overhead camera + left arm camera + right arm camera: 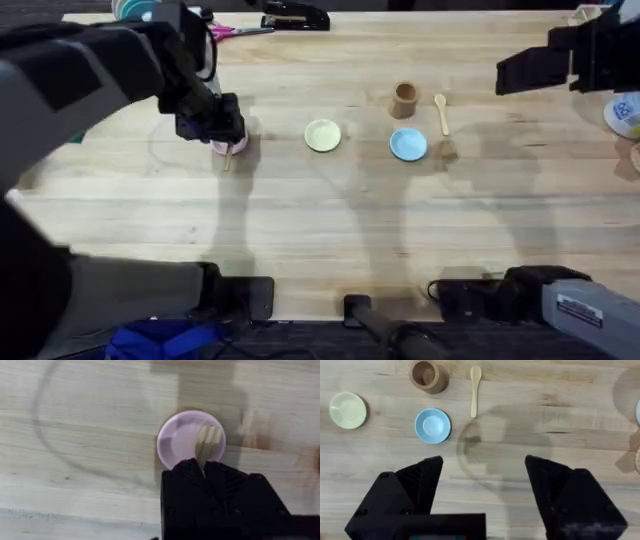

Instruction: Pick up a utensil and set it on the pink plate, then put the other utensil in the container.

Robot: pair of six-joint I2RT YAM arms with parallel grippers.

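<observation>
Fingers of the left gripper (202,467) are clamped on the fork (207,442) over the pink plate (180,442) — unreleased; right fingers (482,495) are held apart — spoon (475,390) untouched beside the container (425,375).

Overhead: high, looks down and forward over table (320,230). Wrist cams look straight down; left closer. Right wrist and overhead share blue plate (433,425).

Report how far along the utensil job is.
Nothing is finished yet. In hand: the left pincer holds the fork over the pink plate, unreleased. Left: the spoon lies on the table beside the container; the right pincer is open, away from it.
</observation>
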